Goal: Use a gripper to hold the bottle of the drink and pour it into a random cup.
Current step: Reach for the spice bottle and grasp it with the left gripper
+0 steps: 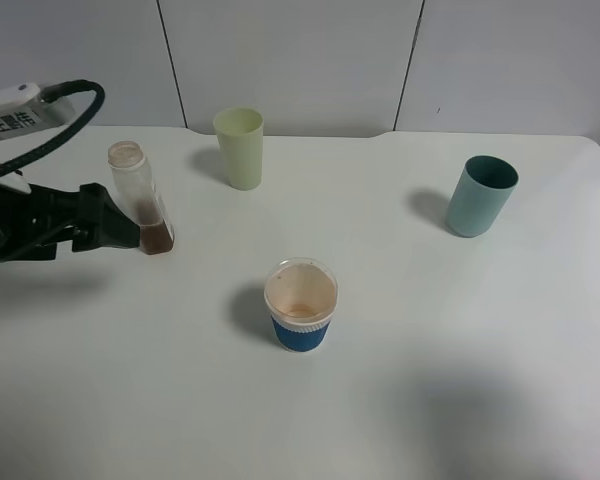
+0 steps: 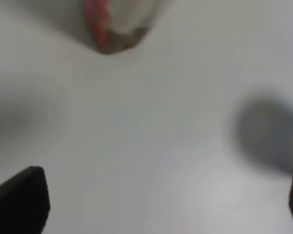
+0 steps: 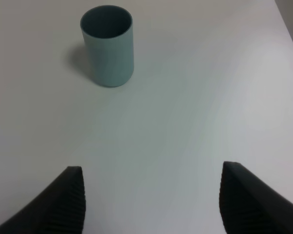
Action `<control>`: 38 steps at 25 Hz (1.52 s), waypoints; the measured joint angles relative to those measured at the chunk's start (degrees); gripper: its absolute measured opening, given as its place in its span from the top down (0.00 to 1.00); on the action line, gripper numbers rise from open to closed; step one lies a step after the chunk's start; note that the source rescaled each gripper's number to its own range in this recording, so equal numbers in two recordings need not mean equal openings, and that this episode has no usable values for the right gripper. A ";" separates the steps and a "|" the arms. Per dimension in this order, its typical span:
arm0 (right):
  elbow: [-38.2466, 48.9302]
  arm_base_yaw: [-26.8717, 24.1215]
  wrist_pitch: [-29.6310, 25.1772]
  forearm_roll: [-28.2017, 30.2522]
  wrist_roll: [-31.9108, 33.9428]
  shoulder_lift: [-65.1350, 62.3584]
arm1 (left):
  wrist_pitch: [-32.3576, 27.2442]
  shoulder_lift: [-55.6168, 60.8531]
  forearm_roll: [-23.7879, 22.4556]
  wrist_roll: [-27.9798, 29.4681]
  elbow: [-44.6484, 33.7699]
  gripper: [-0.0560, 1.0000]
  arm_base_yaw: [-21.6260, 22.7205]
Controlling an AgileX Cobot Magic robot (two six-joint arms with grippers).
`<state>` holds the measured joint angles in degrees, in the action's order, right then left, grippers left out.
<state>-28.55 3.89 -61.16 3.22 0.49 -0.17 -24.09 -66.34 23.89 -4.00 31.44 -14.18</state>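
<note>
Fingertips (image 2: pixel 20 201) of my left gripper (image 2: pixel 158 200) fill the lower corners of the left wrist view, spread wide with nothing but bare worktop (image 1: pixel 430 400) between them. So that gripper is released and holding nothing. The bottle (image 1: pixel 140 196) stands just ahead of it, uncapped, with a little brown drink settled at its base. From the wrist I see only its blurred foot and a smear of red print (image 2: pixel 112 29), in front of the jaws and off toward one finger, not yet between them. From the high camera the left gripper (image 1: pixel 130 226) is held well above the table near the bottle; I cannot tell whether it touches.

I judge this to be the approach to the grasp, with nothing of the pour begun. The pale yellow-green cup (image 1: pixel 239 148) waits beyond the bottle from my left gripper and off to one side, apart from it. The blue-sleeved cup (image 1: pixel 301 304) stands off to the gripper's other side.

Next I would line the jaws up on the bottle, ease forward until the flat sides lie between the fingers, then close. I would want the hold high on the body. With the neck open, the carry must stay upright until the mouth is over the cup's rim.

My right gripper (image 3: pixel 156 207) is also released, jaws apart over bare worktop, with the teal cup (image 3: pixel 107 46) well ahead of it.
</note>
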 joint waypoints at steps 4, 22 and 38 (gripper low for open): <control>0.00 0.00 0.00 0.00 0.00 0.00 | 5.74 -3.45 2.13 -0.39 -1.48 0.00 -3.87; 0.00 0.00 0.00 0.00 0.00 0.00 | 27.22 -20.11 6.68 -2.48 -1.87 0.00 -9.72; 0.00 0.00 0.00 0.00 0.00 0.00 | 47.48 -30.63 6.70 -5.08 -1.93 0.00 -10.88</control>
<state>-28.55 3.89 -61.16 3.22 0.49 -0.17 23.39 -96.97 30.59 -9.08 29.50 -25.05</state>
